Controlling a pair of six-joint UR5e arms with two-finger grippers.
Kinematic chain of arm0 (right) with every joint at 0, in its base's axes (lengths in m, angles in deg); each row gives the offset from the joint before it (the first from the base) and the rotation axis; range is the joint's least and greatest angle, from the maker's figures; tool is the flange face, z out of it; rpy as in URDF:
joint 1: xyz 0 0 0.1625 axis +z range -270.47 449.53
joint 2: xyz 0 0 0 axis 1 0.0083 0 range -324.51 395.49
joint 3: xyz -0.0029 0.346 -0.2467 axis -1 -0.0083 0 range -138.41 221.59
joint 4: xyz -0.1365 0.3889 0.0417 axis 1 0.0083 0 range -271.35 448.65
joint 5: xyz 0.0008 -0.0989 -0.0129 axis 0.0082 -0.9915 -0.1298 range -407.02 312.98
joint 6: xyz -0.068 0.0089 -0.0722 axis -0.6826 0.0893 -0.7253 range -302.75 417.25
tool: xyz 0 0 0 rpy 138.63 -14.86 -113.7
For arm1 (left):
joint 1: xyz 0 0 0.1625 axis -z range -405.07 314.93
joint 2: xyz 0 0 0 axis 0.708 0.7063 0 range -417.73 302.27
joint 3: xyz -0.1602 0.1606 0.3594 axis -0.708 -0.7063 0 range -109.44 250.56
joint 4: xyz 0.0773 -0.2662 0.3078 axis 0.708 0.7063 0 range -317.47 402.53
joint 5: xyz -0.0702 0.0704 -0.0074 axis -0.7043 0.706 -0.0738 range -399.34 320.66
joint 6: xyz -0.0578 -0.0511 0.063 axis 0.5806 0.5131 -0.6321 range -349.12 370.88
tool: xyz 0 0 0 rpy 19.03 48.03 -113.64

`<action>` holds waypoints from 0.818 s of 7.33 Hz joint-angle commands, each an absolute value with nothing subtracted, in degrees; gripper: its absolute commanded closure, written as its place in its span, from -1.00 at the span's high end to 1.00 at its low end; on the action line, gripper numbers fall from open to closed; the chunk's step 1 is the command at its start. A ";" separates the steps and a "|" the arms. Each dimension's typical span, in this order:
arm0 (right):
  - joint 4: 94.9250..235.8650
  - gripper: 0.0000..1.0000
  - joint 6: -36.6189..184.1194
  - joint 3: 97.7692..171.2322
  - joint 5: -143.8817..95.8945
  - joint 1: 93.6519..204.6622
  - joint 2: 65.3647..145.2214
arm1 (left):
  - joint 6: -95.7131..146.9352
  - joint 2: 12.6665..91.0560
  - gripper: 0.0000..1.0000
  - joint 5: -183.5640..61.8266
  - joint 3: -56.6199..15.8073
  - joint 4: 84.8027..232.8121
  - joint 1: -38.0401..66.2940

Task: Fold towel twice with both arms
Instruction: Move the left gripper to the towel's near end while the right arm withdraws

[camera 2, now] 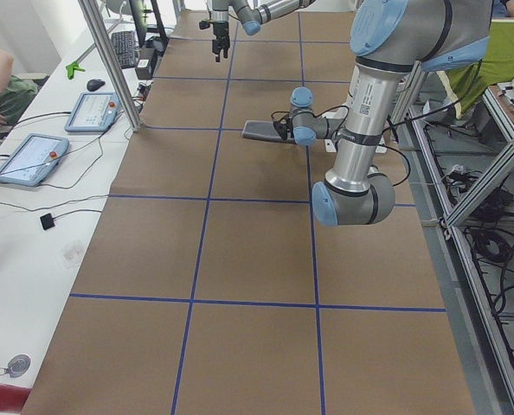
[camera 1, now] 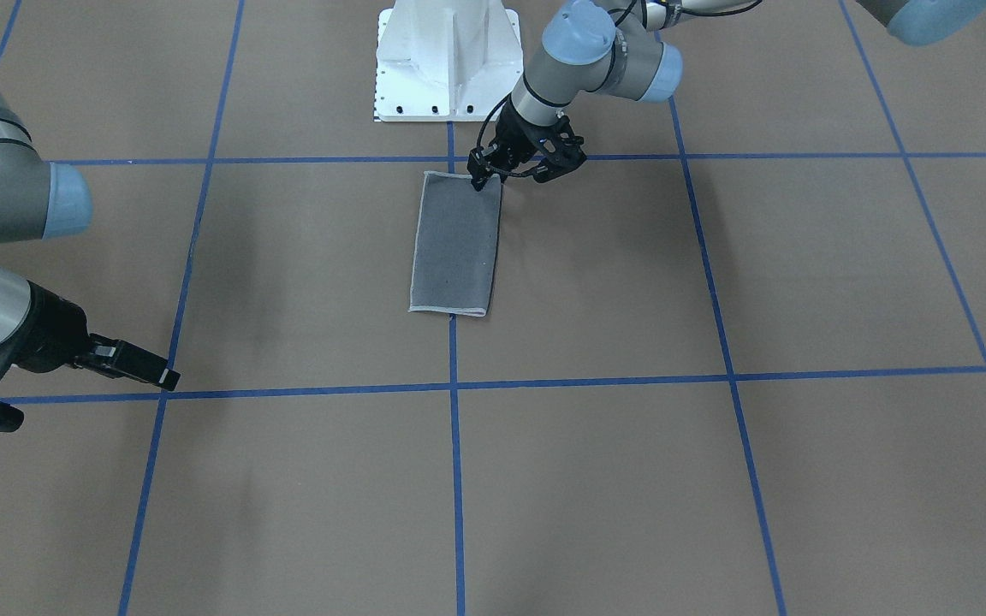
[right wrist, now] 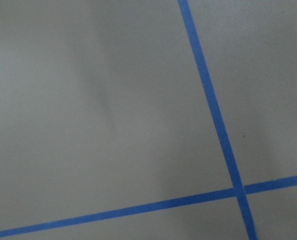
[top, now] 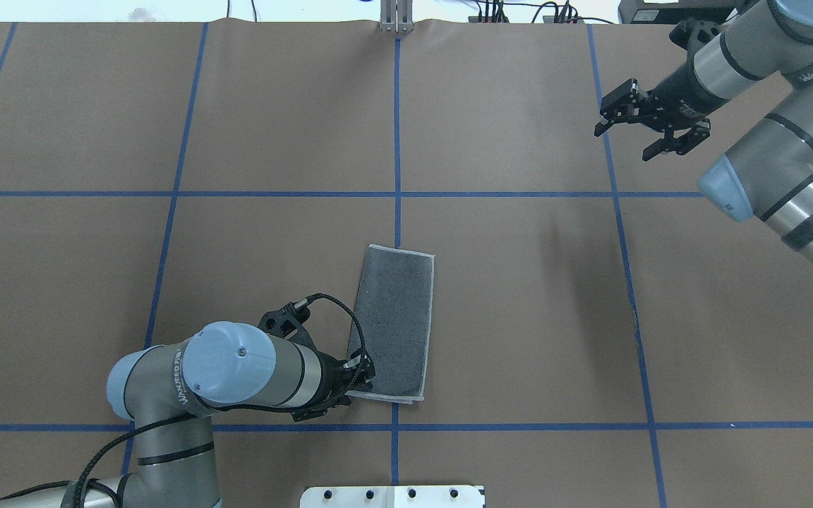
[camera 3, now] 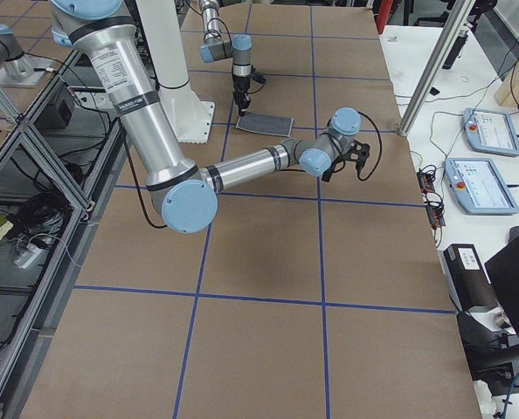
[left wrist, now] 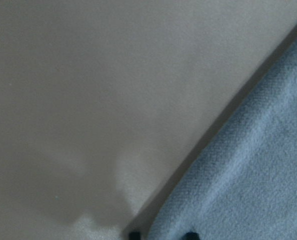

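Brown paper-covered worktop [top: 519,282], marked into squares by blue tape lines [top: 237,193]. Towel [top: 394,321] is found near the middle line, on the robot's side, laid flat as a narrow strip. Dark grey face is up and pale edging is visible; no pink is seen. One fold is judged done, the second not yet made.

Left pincer [camera 1: 506,175] is set low at the strip's corner nearest the robot, on the robot's left. Its jaws are seen parted by a small gap, astride the towel's edge in the wrist view. Nothing is lifted, and no firm hold can be made out. Right pincer [top: 624,143] is held wide open and empty, well apart from the towel, over the far right of the worktop.

Risks noted:
- Only the top layer may be caught if the jaws close shallow, and the first fold would then be peeled open.
- With one corner alone taken, the strip could be dragged or twisted and the second fold laid crooked.
- The edge may be missed altogether, the pinch being so near the hem.
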State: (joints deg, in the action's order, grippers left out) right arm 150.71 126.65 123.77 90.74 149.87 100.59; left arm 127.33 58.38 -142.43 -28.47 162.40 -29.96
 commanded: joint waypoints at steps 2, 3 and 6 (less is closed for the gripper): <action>150.61 1.00 126.68 123.86 90.62 149.56 100.70 | 127.34 58.46 -1.00 -142.61 -29.88 162.32 -29.86; 150.61 1.00 126.68 123.69 90.53 149.29 100.96 | 127.34 58.63 -1.00 -142.69 -32.33 162.06 -29.78; 150.61 1.00 126.68 123.68 90.27 148.76 101.31 | 127.42 61.09 -1.00 -142.61 -32.97 161.88 -28.12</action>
